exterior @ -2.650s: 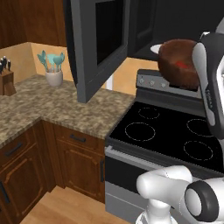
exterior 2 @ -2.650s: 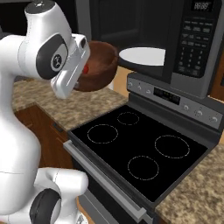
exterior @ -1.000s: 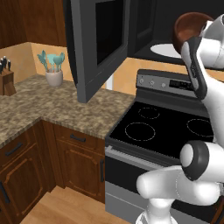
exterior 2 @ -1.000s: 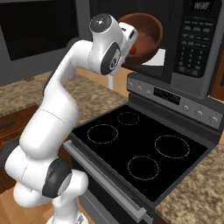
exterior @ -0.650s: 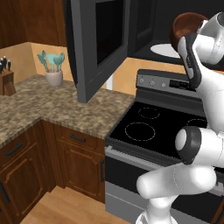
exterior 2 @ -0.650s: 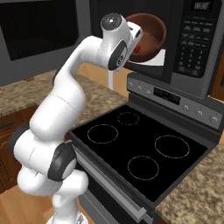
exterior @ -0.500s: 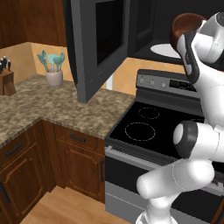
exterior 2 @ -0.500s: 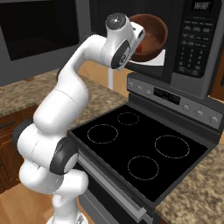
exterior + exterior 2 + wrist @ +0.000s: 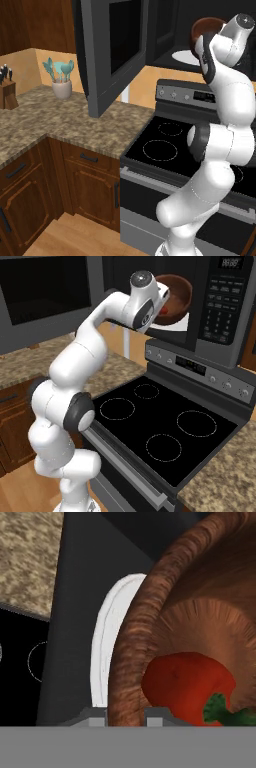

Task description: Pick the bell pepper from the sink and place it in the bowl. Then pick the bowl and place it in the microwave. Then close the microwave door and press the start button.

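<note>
The claw [image 9: 126, 713] is closed on the rim of the bowl [image 9: 200, 612]; one finger stands outside the wall and one inside, so the bowl can be carried by its edge. The bowl hangs tilted at the mouth of the microwave [image 9: 220, 306], just above the white turntable plate [image 9: 107, 652], probably because it must be set down there. In the bowl lies the red bell pepper [image 9: 187, 687], at 5 o'clock in the hand view, with its green stem low. The microwave door [image 9: 112, 50] stands open, at 9 o'clock from the bowl in the left base view. Below is the stove [image 9: 165, 431].
</note>
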